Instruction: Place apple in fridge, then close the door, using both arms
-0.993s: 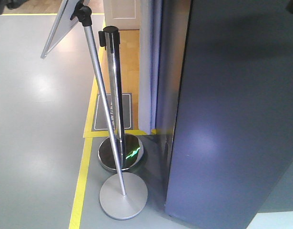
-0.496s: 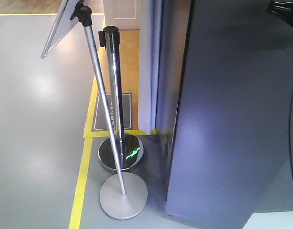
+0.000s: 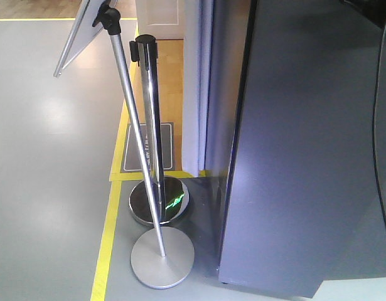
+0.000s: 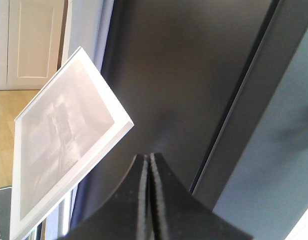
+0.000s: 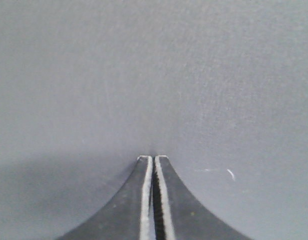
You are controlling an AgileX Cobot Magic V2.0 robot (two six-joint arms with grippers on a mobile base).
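Observation:
The door (image 3: 305,157), a matte grey-blue slab, fills the right of the front view, with the fridge (image 3: 225,106) side panel just left of it. My right gripper (image 5: 154,158) is shut and empty, its tips at or nearly touching the door's (image 5: 154,75) outer face. A bit of the black right arm (image 3: 368,11) and its cable (image 3: 376,125) show at the top right. My left gripper (image 4: 149,155) is shut and empty, pointing at the fridge's (image 4: 184,75) dark side beside the door edge (image 4: 274,165). The apple is out of view.
Two metal stanchions stand left of the fridge: a chrome post (image 3: 150,125) and a tilted grey post (image 3: 137,144) carrying a white sign board (image 4: 63,135). Their round bases (image 3: 161,256) sit by a yellow floor line (image 3: 106,244). Grey floor spreads to the left.
The door has swung and now covers less of the lower right of the front view. The right arm and its cable have come into view at the top right.

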